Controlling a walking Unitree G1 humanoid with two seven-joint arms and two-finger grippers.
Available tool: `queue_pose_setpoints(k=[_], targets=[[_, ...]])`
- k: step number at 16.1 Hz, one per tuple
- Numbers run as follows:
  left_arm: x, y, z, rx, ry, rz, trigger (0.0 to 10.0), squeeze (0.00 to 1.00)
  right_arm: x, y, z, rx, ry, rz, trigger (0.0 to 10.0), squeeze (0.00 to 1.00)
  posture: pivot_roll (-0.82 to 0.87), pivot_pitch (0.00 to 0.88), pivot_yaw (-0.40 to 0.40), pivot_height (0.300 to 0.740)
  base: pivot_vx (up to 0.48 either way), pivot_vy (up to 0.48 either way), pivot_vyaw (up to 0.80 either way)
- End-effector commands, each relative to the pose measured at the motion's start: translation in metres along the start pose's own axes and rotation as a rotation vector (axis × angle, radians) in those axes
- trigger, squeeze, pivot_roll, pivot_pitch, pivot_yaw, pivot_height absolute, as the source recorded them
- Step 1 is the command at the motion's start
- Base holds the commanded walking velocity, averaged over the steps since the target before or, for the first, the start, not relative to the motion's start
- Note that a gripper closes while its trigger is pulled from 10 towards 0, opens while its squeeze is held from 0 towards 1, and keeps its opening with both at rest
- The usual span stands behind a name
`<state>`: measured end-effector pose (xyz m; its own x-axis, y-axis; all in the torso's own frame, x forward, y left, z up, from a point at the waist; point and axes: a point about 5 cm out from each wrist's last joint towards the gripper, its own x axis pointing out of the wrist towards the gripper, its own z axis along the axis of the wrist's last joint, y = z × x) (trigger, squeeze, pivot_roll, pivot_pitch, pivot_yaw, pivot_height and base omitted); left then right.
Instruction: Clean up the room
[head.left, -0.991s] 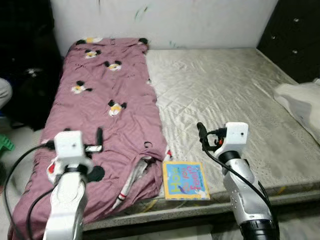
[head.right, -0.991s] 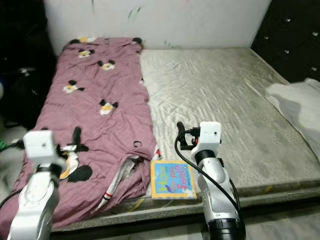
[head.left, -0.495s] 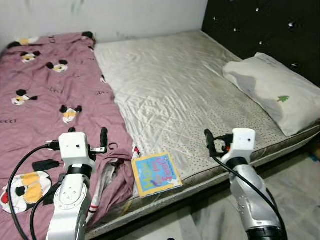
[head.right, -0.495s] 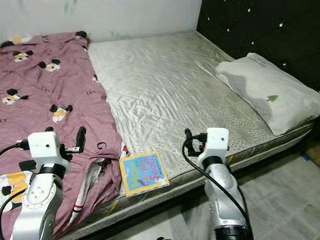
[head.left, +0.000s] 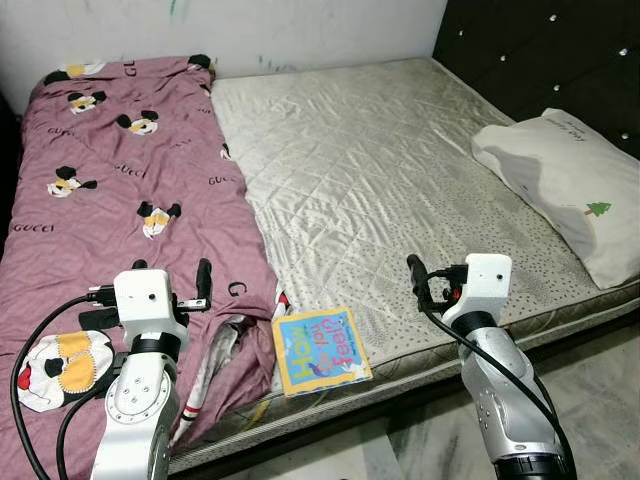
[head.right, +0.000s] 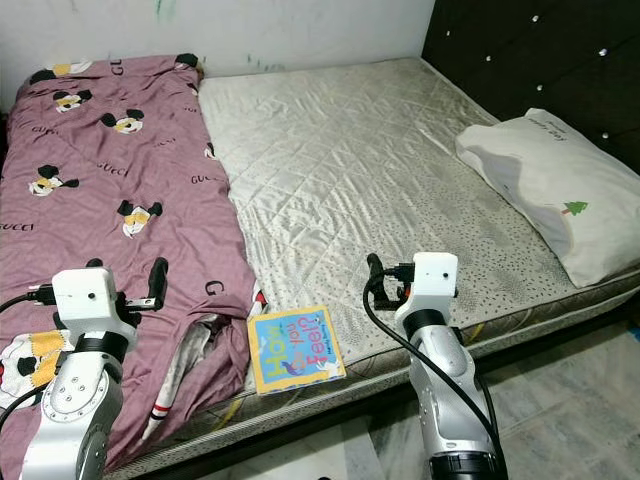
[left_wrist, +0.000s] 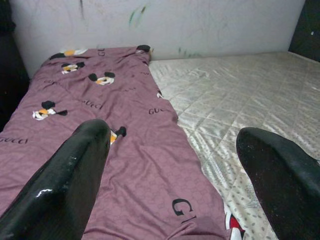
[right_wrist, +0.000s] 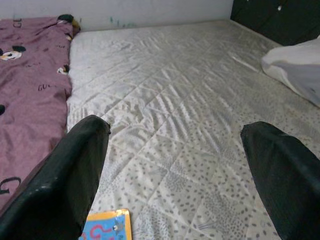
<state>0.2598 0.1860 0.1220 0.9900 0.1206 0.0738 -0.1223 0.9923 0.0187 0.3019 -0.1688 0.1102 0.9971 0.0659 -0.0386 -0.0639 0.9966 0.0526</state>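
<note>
A purple blanket (head.left: 120, 190) printed with cartoon mice covers the left part of the bed. The bare quilted mattress (head.left: 380, 170) is to its right. A colourful children's book (head.left: 320, 350) lies flat at the bed's front edge, beside the blanket's crumpled corner. A white pillow (head.left: 570, 190) rests at the right end. My left gripper (left_wrist: 172, 135) is open and empty, held over the blanket's near part. Just right of the book, my right gripper (right_wrist: 175, 127) hovers open and empty above the mattress edge, and the book's corner (right_wrist: 105, 225) lies below it.
A black tufted headboard (head.left: 540, 50) stands behind the pillow. A white wall (head.left: 300, 30) runs along the far side of the bed. A white cloth with red and black stripes (head.left: 205, 385) pokes out under the blanket's front edge. Tiled floor (head.left: 600, 400) lies at the lower right.
The camera swung right, bringing the pillow and headboard into view, then came slightly back left. Both arms swung along with open fingers. Nothing on the bed has moved.
</note>
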Motion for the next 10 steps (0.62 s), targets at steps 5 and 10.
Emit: queue_pose_setpoints(k=[5,10], targets=[[-0.0040,-0.0035,0.0021,-0.008,-0.006,-0.023,10.0,0.00,-0.0024,0.0025,0.0004,0.004,0.010,0.025,10.0,0.00,-0.01,0.133,-0.021,0.740,0.000,0.000,0.00],[-0.0036,-0.0051,0.0052,-0.017,-0.022,-0.047,10.0,0.00,-0.0023,0.0053,0.0000,-0.026,0.014,0.043,10.0,0.00,-0.01,0.133,-0.022,0.740,0.059,0.000,0.00]])
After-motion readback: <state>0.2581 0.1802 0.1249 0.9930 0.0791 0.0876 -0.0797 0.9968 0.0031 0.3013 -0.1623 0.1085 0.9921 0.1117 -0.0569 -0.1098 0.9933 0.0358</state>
